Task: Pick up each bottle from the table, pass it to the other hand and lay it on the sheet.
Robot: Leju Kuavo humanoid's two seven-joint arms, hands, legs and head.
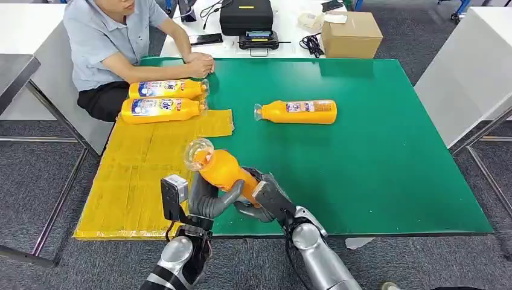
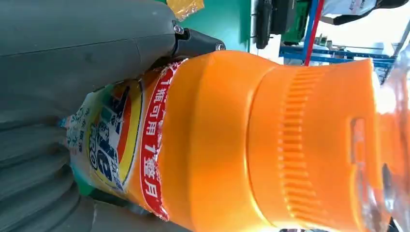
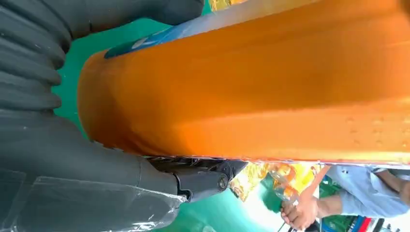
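Orange ribbed-cap plastic bottle point(image 1: 220, 169) gripped by left hand point(image 1: 208, 199) and right hand point(image 1: 265, 199) together.

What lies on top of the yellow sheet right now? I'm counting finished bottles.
Two orange labelled bottles lie side by side at the far end of the yellow sheet, beside a seated person's hands. The table under the sheet is covered.

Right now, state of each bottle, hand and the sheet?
Orange bottle with clear cap: in the air, tilted, held by both hands.
Left hand: gripping it.
Right hand: gripping its base.
Two labelled orange bottles: lying on yellow sheet.
Fourth orange bottle: lying on green table.
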